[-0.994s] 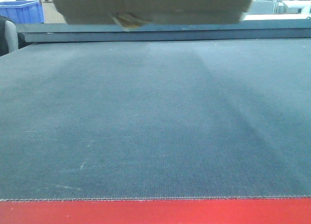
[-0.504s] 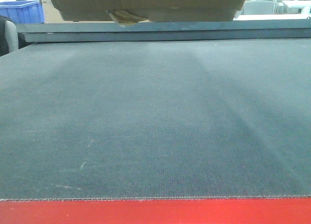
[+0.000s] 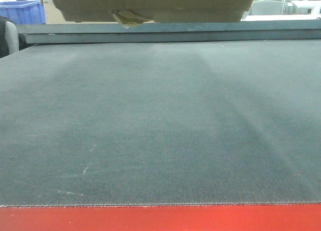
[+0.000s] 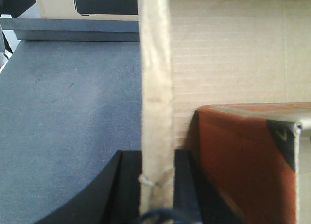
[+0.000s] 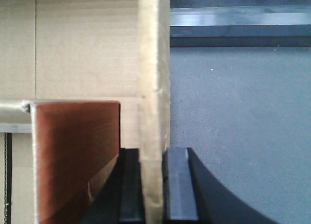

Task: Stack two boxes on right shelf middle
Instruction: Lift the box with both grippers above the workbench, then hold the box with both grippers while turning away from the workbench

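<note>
Box point(image 3: 150, 3) higher, walls within both tools point(image 4: 156, 161) point(image 5: 154, 156)

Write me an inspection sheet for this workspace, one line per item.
Surface: grey matte surface with a red front edge and faint scuffs.
Job's things: one cardboard box is held above the surface's far end, with a torn tape flap hanging beneath. A red-brown panel sits next to the gripped wall. The second box and the shelf cannot be made out.
Clutter: nothing seen.
Pincers: left pincer is shut on a wall of the box. Right pincer is shut on a wall of the box.
Cables: nothing seen.
Surroundings: blue bin at back left, and a grey beam along the far edge.
</note>
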You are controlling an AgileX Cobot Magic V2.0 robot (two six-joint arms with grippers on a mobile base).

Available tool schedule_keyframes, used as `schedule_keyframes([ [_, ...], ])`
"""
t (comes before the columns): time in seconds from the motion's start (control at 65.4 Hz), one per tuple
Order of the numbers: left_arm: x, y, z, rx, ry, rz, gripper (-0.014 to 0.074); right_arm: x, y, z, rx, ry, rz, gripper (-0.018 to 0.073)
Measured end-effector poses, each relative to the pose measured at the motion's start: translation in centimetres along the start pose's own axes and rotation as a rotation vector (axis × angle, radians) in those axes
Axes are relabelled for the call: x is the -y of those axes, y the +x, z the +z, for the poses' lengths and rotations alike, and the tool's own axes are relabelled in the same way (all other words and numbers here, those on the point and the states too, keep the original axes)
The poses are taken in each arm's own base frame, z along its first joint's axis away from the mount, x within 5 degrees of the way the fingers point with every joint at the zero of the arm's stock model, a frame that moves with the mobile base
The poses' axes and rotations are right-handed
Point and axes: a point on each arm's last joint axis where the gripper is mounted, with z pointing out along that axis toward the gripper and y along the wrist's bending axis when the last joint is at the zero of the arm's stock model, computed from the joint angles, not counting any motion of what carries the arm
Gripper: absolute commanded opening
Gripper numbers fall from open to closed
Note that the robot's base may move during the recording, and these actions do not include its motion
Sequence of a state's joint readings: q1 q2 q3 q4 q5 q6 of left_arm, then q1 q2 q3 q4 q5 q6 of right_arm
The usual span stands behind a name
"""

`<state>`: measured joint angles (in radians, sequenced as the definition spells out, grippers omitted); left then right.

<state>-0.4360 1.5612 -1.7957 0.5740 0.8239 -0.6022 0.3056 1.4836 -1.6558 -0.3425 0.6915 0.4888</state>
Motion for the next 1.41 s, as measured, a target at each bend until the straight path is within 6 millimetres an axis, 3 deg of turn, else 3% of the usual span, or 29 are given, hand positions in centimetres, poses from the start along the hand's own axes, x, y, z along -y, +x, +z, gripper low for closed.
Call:
schedule_keyframes([
  [1.406, 0.06, 0.02, 0.12, 0.0, 0.001, 0.001, -0.0111, -0.04, -0.01, 0.17, 0.005, -0.003, -0.001, -0.0154],
])
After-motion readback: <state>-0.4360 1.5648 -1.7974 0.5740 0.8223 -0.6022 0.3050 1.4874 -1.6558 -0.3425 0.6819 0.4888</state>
